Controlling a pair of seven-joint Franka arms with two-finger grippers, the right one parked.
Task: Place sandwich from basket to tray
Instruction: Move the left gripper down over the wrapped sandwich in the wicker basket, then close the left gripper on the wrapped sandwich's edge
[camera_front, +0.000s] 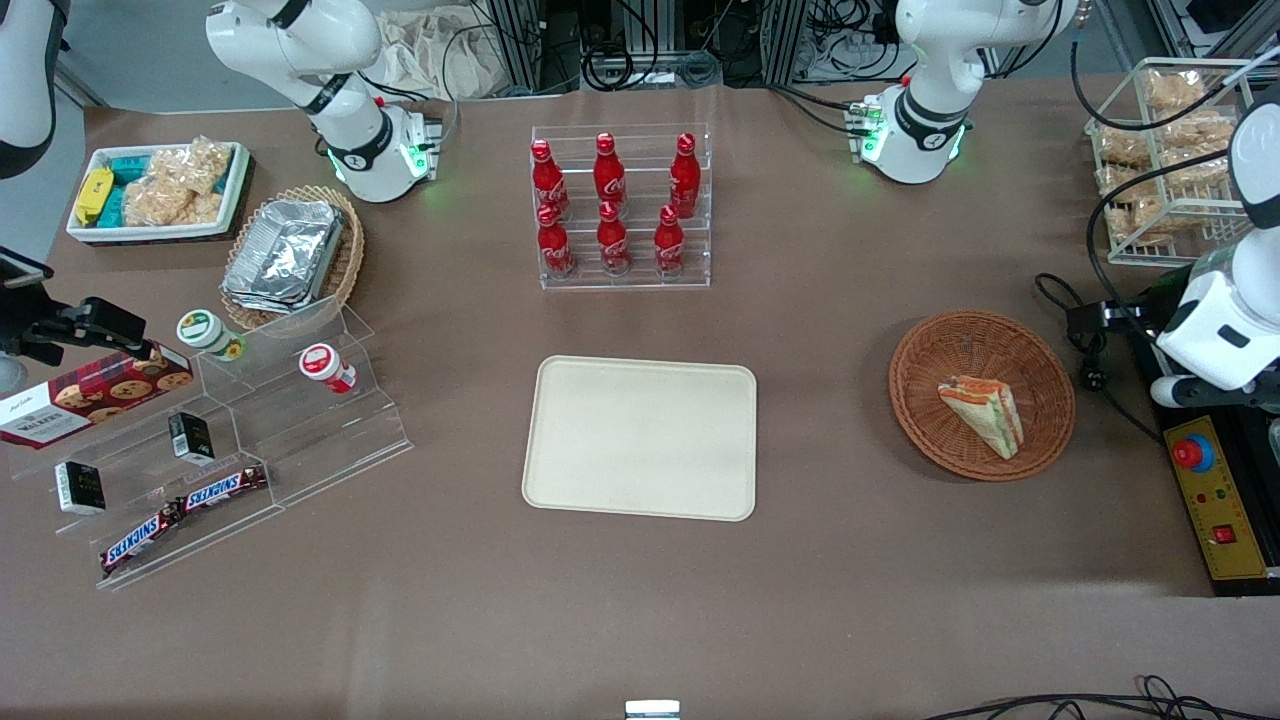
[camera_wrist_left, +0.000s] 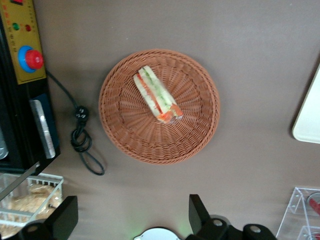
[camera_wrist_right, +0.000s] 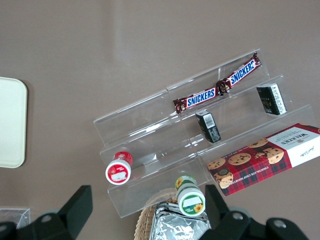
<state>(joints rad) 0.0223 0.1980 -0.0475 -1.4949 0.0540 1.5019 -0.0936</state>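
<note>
The sandwich, a wrapped wedge with green and orange-red stripes, lies in the round reddish-brown basket. The cream tray lies flat and bare mid-table, beside the basket toward the parked arm's end. My gripper hangs high above the table, well apart from the basket and sandwich. It is open wide, with only bare tabletop between its black fingers. In the front view the arm's white wrist shows at the working arm's end, beside the basket.
A black and yellow control box with a red button and a looped cable lie beside the basket. A wire rack of snacks and a rack of red bottles stand farther from the front camera. An acrylic shelf is at the parked arm's end.
</note>
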